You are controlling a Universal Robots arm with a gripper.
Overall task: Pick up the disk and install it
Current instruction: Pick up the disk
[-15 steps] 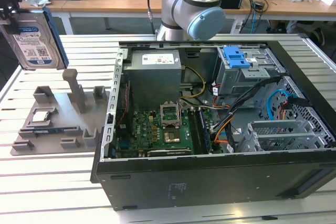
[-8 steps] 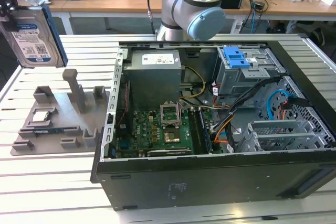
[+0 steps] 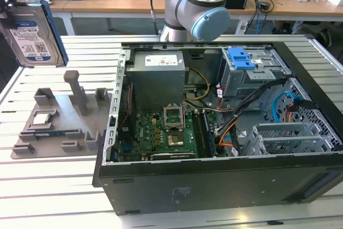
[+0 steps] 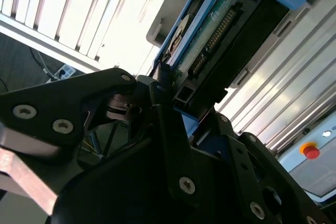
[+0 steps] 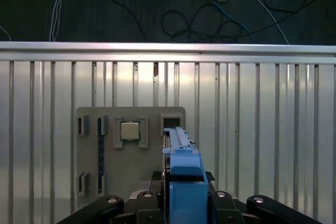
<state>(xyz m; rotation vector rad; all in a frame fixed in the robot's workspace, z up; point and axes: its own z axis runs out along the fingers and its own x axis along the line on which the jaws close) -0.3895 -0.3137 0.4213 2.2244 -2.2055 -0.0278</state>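
Between the fingers (image 4: 170, 145), silver disk (image 3: 29, 36), blue bracket (image 3: 58, 38)

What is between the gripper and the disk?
The blue bracket around the disk. In the first wrist view the gripper is shut onto the bracket, not straight onto the disk.

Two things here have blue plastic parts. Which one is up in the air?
The disk, clamped in the gripper over the grey tray; the blue latch piece sits inside the computer case.

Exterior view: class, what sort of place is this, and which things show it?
Probably a robotics lab: a robot arm stands at a slatted metal table bearing an open computer case, with cable-strewn desks behind.
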